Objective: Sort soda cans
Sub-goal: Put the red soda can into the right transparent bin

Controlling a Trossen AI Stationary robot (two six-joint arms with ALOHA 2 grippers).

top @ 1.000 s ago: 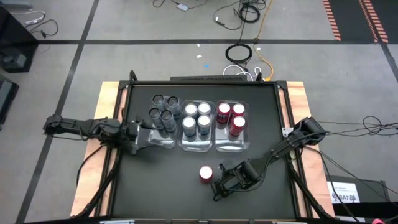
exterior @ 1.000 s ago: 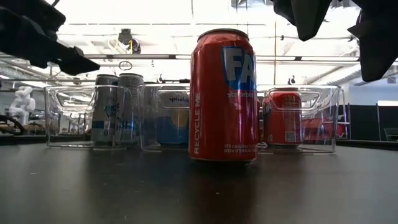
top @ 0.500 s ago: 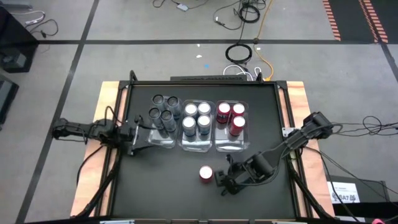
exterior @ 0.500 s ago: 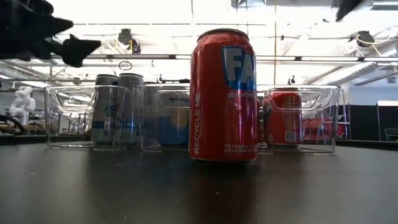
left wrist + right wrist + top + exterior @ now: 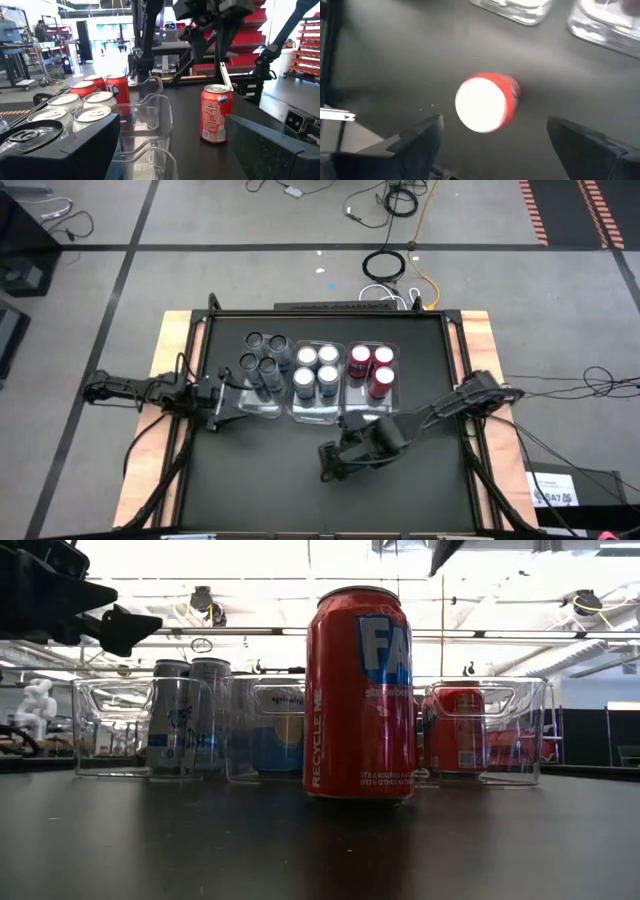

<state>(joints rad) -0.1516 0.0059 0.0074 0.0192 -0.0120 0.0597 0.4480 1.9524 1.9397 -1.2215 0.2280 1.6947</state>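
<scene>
Hovering above lone upright red cylindrical soda can [image 5: 487,102] on black counter [image 5: 250,480]: right gripper [image 5: 492,137], fingers spread wide, empty. Left gripper [image 5: 170,145] parted beside clear plastic bins [image 5: 320,412].

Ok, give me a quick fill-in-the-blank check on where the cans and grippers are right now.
1. The lone red can stands upright on the table, outside the ____.
2. The right gripper hangs above that can with its fingers ____.
3. The right-hand bin holds ____ red cans.
4. The left gripper waits, open, beside the bin holding the ____ cans.

Missing words: bins; open; three; dark grey
</scene>
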